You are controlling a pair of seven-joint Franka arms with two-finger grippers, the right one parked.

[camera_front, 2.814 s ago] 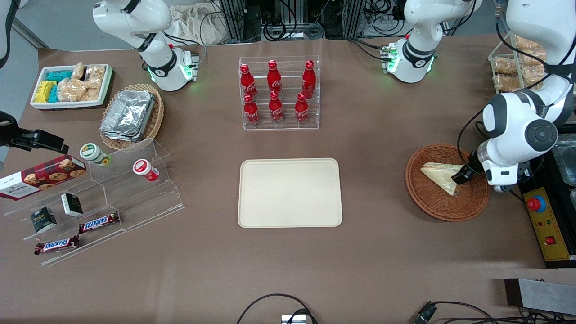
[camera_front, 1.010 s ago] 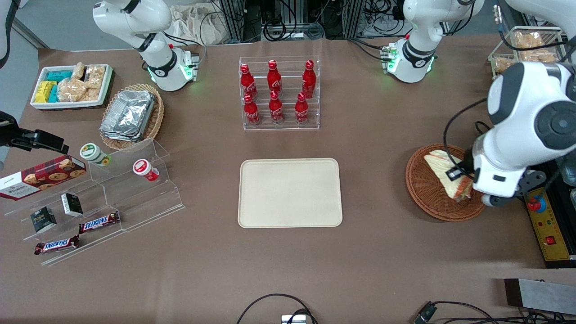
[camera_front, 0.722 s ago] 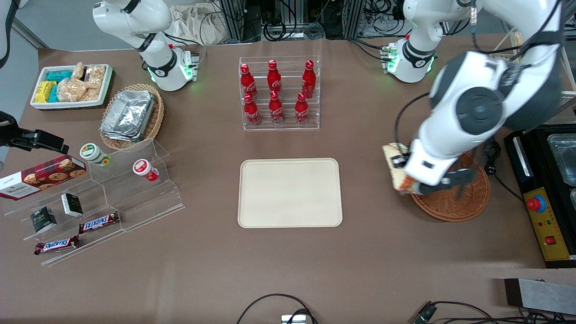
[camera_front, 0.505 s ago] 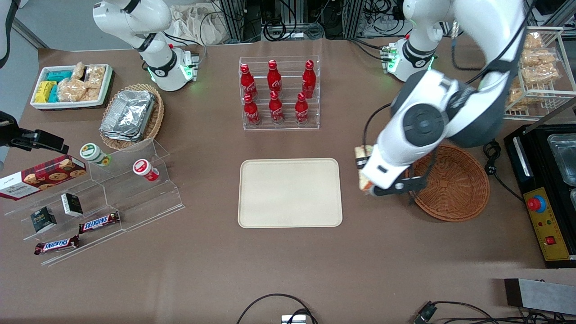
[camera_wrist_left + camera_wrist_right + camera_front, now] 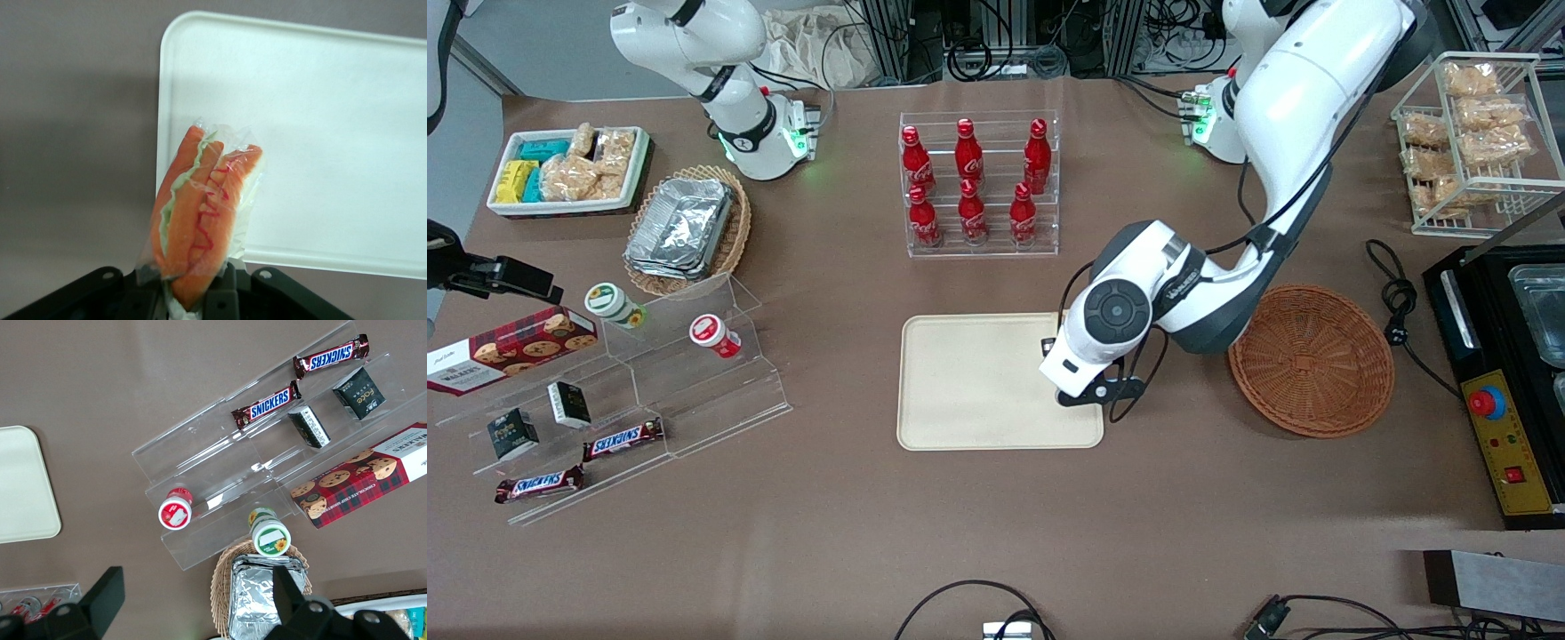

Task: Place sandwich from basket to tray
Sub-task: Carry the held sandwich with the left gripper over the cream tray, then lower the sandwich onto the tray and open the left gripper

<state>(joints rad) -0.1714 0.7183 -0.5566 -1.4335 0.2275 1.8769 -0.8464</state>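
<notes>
My left gripper (image 5: pixel 1060 356) hangs over the edge of the cream tray (image 5: pixel 978 382) that is nearest the basket. In the left wrist view the gripper (image 5: pixel 200 293) is shut on the wrapped sandwich (image 5: pixel 200 213). Its orange and green cut side faces the camera, above a rounded corner of the tray (image 5: pixel 320 133). In the front view the sandwich is hidden beneath the arm's wrist. The reddish-brown wicker basket (image 5: pixel 1312 360) sits empty, toward the working arm's end of the table.
A clear rack of red bottles (image 5: pixel 978 182) stands farther from the front camera than the tray. A stepped acrylic stand with snacks (image 5: pixel 631 391), a tan basket of foil containers (image 5: pixel 687 229) and a white snack bin (image 5: pixel 569 169) lie toward the parked arm's end.
The gripper lifted the sandwich out of the basket and carried it sideways to the tray's edge. The basket is now empty.
</notes>
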